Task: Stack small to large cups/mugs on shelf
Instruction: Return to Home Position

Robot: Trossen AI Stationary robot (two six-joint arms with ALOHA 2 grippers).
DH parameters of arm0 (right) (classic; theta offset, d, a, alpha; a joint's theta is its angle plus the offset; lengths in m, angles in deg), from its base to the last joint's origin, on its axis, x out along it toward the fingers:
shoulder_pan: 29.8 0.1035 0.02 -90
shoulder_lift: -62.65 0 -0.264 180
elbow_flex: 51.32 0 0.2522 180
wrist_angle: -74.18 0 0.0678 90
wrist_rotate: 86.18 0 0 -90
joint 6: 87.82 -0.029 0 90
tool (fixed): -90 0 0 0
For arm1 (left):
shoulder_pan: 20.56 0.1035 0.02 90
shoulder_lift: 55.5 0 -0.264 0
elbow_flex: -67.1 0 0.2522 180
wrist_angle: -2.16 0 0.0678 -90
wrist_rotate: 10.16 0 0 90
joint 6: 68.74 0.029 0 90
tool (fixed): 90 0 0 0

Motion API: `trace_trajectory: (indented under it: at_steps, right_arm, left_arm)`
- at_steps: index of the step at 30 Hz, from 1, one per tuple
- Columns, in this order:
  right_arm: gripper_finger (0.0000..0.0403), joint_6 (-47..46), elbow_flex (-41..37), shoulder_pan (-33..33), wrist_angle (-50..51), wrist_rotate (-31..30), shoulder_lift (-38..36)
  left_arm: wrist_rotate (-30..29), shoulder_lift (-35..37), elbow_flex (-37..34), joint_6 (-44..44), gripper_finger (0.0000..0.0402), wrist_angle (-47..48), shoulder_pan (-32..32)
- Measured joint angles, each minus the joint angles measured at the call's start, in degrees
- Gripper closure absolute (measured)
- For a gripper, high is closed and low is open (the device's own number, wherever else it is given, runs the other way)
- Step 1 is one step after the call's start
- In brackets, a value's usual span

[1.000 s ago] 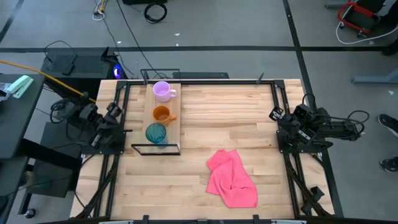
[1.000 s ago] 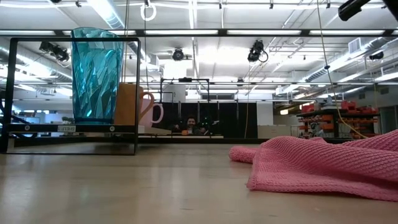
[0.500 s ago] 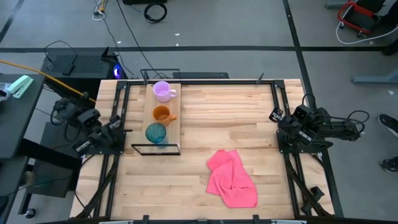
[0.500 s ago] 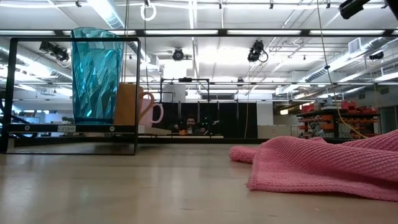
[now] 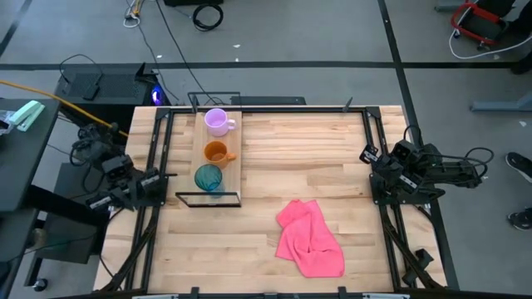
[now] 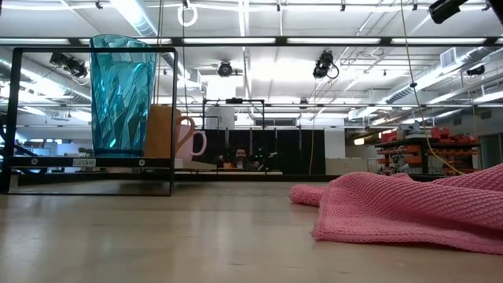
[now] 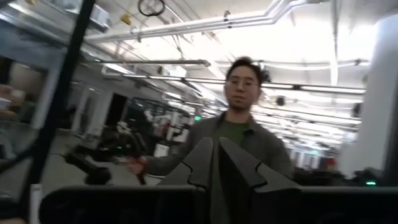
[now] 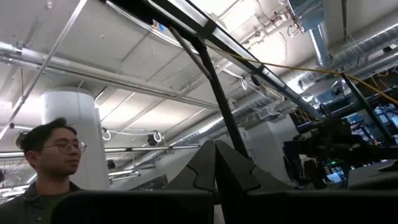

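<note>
On shelf, three in row: purple mug, orange mug, teal cup; left claw, right claw closed.

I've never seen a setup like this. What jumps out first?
Three cups line the shelf on the left of the table: purple mug, orange mug, tall teal cup. A crumpled pink cloth lies right of them, nearer the front. The left gripper and right gripper sit shut at its side edges.

Bright, glaring overhead strip lights
</note>
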Motion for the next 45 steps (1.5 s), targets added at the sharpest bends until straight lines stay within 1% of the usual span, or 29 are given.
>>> trace_trajectory:
  at_steps: [5, 11, 17, 19, 21, 23, 27, 29, 36, 38, 41, 45]
  right_arm:
    - [0.0387, -0.5, 0.0, 0.0, 0.0, 0.0, 0.0]
    - [0.0387, -1.5, 0.0, 0.0, 0.0, 1.1, 0.0]
    - [0.0387, -1.4, 0.0, 0.0, 0.1, 1.1, 0.0]
    - [0.0387, -1.6, 0.0, 0.0, 0.1, 1.1, 0.0]
    - [0.0387, -2.4, 0.0, 0.0, 0.3, 1.6, 0.0]
    - [0.0387, -2.6, 0.0, 0.0, 1.0, 3.0, 0.0]
    - [0.0387, -3.0, 0.0, 0.0, 1.6, 4.3, 0.0]
    - [0.0387, -3.3, 0.0, 0.0, 1.6, 4.3, 0.0]
    - [0.0387, -3.5, 0.0, 0.0, 1.6, 4.2, 0.0]
    - [0.0387, -3.4, 0.0, 0.0, 1.6, 4.3, 0.0]
    - [0.0387, -2.9, 0.0, 0.0, 2.1, 4.2, 0.0]
    - [0.0387, -2.4, 0.0, 0.0, 3.4, 3.3, 0.0]
  left_arm:
    - [-0.1, -0.9, 0.0, 0.1, 0.0362, -1.0, -4.9]
    - [1.1, -1.1, 0.0, 1.0, 0.0364, 0.8, -13.5]
    - [0.6, -1.0, 0.0, 13.1, 0.0372, 4.3, -20.7]
    - [-2.4, -1.0, 0.0, 15.1, 0.0374, 5.1, -22.0]
    - [-6.5, -1.0, 0.0, 15.2, 0.0373, 6.4, -22.9]
    - [-8.1, -1.0, 0.0, 16.8, 0.0371, 7.4, -23.4]
    - [-8.3, -1.0, 0.0, 21.0, 0.0365, 9.1, -23.4]
    - [-8.3, -0.3, 0.0, 20.8, 0.0362, 9.7, -23.4]
    - [-10.8, 7.4, 0.0, 21.4, 0.0364, 13.3, -23.4]
    - [-11.7, 8.6, 0.1, 21.5, 0.0366, 15.1, -23.4]
    - [-12.7, 8.8, 0.0, 23.1, 0.0367, 18.2, -23.4]
    - [-12.8, 8.8, 0.0, 24.5, 0.0362, 18.2, -23.3]
